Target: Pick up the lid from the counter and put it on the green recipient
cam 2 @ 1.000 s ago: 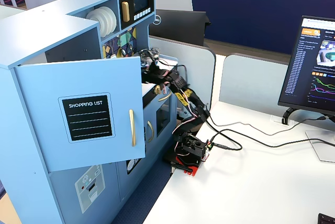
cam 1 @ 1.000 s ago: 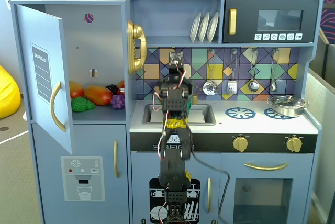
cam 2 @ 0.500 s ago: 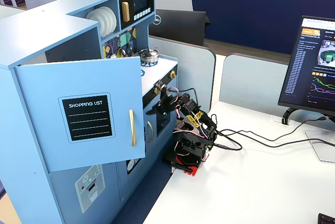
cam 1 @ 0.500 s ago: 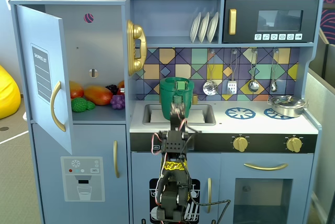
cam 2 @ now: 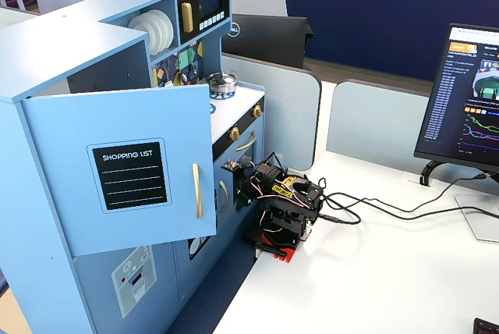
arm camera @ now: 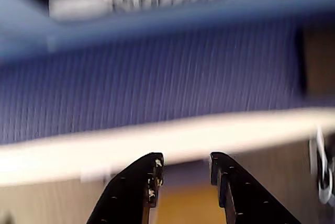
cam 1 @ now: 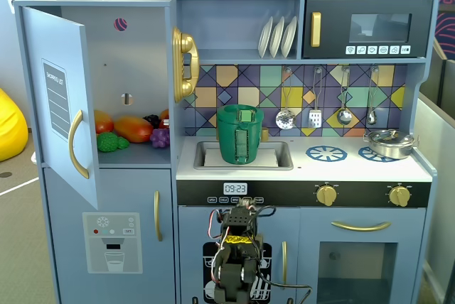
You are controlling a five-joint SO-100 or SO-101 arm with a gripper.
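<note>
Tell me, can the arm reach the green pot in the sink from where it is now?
Probably yes. The arm is folded low before the cabinet, gripper empty, and the green pot stands in the sink with nothing in front of it.

The green recipient (cam 1: 239, 134) is a tall dark-green plastic cylinder. It stands upright in the sink basin of the toy kitchen, at the 12 o'clock position relative to the folded arm in a fixed view. A ribbed vertical strap handle runs down the side facing that camera. The lid (cam 1: 239, 109) is a flat green disc of matching width. It sits level on the rim of the pot, closing it. A small raised handle shows at its centre. Neither item can be made out in the wrist view.
</note>
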